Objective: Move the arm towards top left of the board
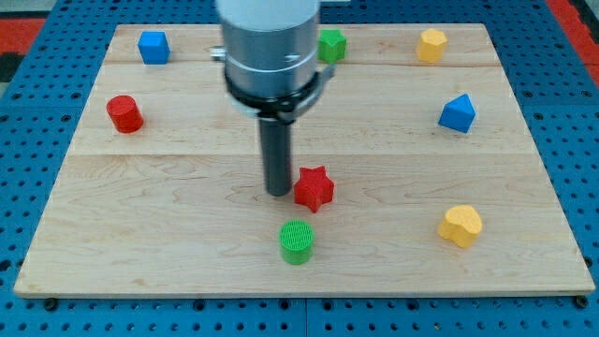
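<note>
My tip (278, 193) rests on the wooden board (168, 215) near its middle, just left of a red star block (314, 189) and close to touching it. A green cylinder (297, 241) stands just below and to the right of my tip. The board's top left holds a blue cube (153, 47) and, below it, a red cylinder (124, 113). The arm's grey body (269, 47) hangs over the top middle of the board.
A green block (331, 44) peeks out at the arm's right, partly hidden. A yellow block (431, 45) sits at the top right, a blue triangular block (458, 113) at the right, and a yellow heart-like block (460, 226) at the lower right.
</note>
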`<action>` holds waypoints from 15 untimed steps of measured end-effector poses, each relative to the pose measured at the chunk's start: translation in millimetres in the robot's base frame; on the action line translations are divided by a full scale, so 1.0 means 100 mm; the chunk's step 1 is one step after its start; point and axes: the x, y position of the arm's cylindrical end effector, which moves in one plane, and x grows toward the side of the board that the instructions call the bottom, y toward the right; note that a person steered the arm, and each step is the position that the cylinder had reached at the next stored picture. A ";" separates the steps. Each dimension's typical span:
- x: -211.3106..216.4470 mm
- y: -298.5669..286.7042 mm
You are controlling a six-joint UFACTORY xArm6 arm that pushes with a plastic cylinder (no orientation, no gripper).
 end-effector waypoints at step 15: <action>-1.61 -1.37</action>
